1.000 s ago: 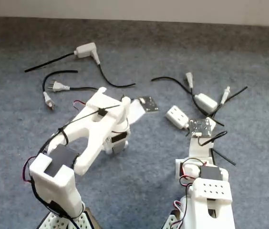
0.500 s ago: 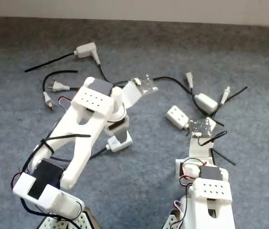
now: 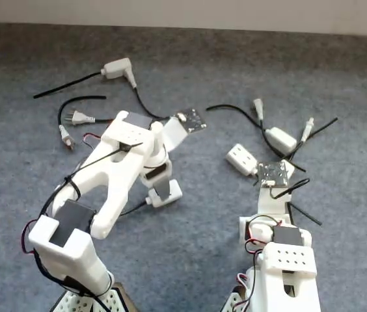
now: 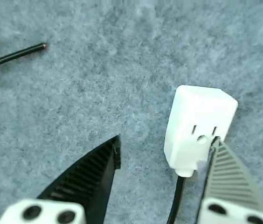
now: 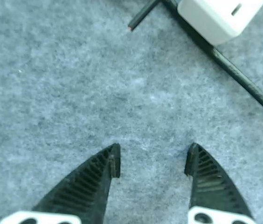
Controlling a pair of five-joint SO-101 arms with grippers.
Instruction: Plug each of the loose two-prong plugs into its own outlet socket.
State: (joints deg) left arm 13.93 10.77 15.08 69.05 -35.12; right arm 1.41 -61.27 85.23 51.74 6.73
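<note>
plugs (image 3: 79, 118), sockets (image 3: 241, 158) on grey carpet (image 3: 353, 195)

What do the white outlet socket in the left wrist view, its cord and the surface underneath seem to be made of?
The outlet socket looks like moulded white plastic, judging by its smooth faces, rounded edges and slight sheen. Its cord seems sheathed in rubber or vinyl, being black and matte. The surface looks like grey short-pile carpet or felt, with visibly fuzzy fibres.

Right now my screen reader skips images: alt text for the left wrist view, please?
A white outlet socket with a black cord lies on grey carpet, beside one finger of the open left pincer. A black cable end lies farther off.
</note>
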